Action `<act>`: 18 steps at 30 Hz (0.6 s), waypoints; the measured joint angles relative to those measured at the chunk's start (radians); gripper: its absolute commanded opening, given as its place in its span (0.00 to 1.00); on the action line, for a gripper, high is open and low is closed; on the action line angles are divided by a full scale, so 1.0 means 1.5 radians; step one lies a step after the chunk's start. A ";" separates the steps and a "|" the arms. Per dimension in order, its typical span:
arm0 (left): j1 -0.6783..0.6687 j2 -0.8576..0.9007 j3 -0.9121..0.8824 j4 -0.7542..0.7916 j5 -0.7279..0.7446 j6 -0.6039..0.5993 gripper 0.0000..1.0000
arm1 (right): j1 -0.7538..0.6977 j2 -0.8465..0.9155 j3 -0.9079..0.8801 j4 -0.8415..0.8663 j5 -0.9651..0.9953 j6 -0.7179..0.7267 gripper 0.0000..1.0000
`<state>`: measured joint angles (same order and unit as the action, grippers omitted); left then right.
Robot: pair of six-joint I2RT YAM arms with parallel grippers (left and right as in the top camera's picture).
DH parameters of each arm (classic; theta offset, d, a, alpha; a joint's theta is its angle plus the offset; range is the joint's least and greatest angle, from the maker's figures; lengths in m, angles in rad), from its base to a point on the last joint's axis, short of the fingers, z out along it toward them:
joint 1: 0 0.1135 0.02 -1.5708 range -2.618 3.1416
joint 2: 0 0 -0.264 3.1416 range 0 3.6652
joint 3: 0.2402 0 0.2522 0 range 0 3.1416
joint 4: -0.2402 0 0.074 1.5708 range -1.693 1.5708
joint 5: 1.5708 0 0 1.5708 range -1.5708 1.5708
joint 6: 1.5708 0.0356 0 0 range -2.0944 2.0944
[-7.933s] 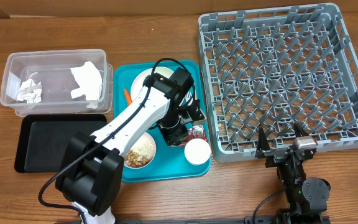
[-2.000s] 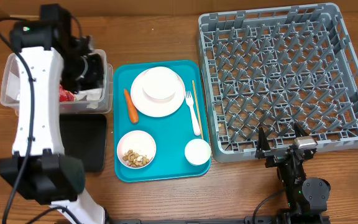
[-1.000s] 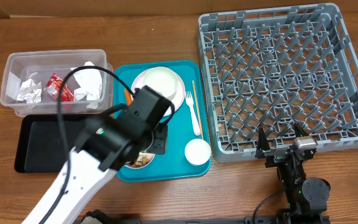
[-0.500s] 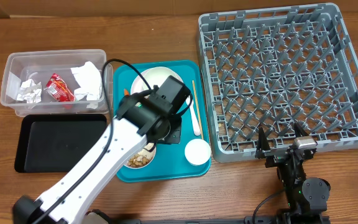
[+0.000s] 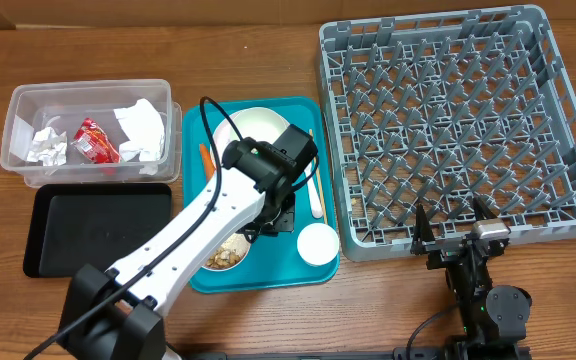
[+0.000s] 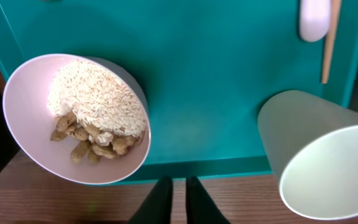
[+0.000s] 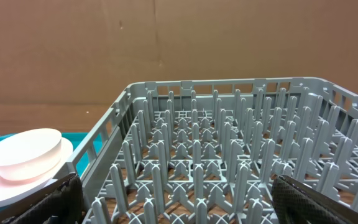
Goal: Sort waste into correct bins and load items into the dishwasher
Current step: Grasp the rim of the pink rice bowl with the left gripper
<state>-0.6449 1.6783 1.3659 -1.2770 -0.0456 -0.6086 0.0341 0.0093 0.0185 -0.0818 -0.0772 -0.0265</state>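
My left gripper [image 5: 280, 217] [image 6: 179, 200] hangs shut and empty over the teal tray [image 5: 268, 278], between a pink bowl [image 6: 36, 118] of rice and beige food bits [image 6: 95, 148] and a small white cup [image 5: 318, 243] [image 6: 328, 168]. The arm hides part of the bowl and the carrot [image 5: 204, 154]. A white plate [image 5: 226, 130] carries another bowl [image 5: 263, 128]. A white fork [image 5: 316, 198] and wooden stick [image 5: 311, 138] lie by the tray's right rim. Napkins [image 5: 140, 130] and a red wrapper [image 5: 95, 141] lie in the clear tub [image 5: 28, 100]. My right gripper [image 5: 455, 228] [image 7: 188, 202] stands open before the grey rack [image 5: 458, 120].
The shallow black tray [image 5: 88, 232] sits in front of the clear tub, left of the teal tray. The rack's upright pegs rise right in front of my right gripper. Brown cardboard backs the table.
The left arm has swung from the clear tub, where the red wrapper now lies, back over the teal tray and further right. Its jaws have closed. The right arm has not moved.
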 measured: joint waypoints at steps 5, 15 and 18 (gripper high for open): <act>0.002 0.008 -0.002 -0.001 -0.008 -0.018 0.21 | 0.000 0.000 0.000 0.000 0.000 0.000 1.00; 0.003 0.008 -0.044 0.029 -0.044 -0.056 0.31 | 0.000 0.000 0.000 0.000 0.000 0.000 1.00; 0.004 0.008 -0.078 0.072 -0.046 -0.064 0.32 | 0.000 0.000 0.000 0.000 0.000 0.000 1.00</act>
<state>-0.6392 1.6909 1.2495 -1.1683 -0.1150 -0.7048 0.0341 0.0093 0.0185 -0.0818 -0.0772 -0.0269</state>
